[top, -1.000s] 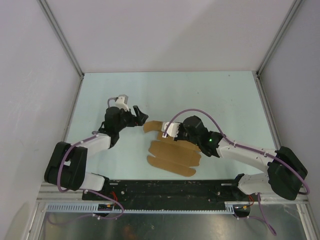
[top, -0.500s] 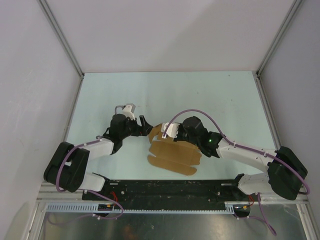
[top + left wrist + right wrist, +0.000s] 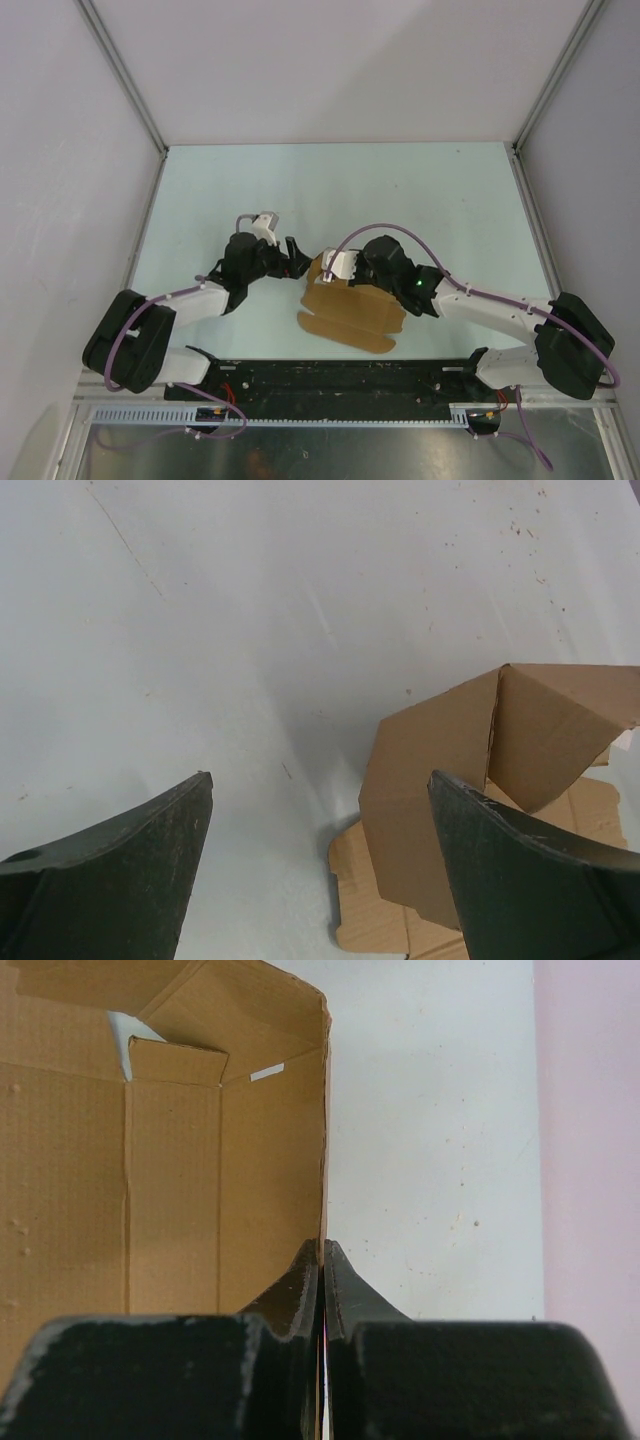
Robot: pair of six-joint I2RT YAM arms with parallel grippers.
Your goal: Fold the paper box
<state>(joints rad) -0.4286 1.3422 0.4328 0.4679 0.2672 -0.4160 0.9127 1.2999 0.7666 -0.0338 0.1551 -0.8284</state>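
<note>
The paper box [image 3: 350, 305] is a brown kraft die-cut sheet lying near the table's front middle, its far side panel raised upright. My right gripper [image 3: 335, 268] is shut on the edge of that raised panel [image 3: 270, 1160]; the thin cardboard edge runs up from between the fingertips. My left gripper [image 3: 297, 258] is open, just left of the box's raised end. In the left wrist view the folded-up end flap [image 3: 440, 790] stands in front of the right finger [image 3: 520, 870], and the left finger [image 3: 110, 870] is over bare table.
The pale table [image 3: 330, 190] is ringed by grey walls with metal corner posts [image 3: 120, 70]. A black rail [image 3: 340, 375] runs along the near edge between the arm bases.
My left gripper has moved slightly toward the near side, staying just left of the box's raised end. The right gripper has barely moved.
</note>
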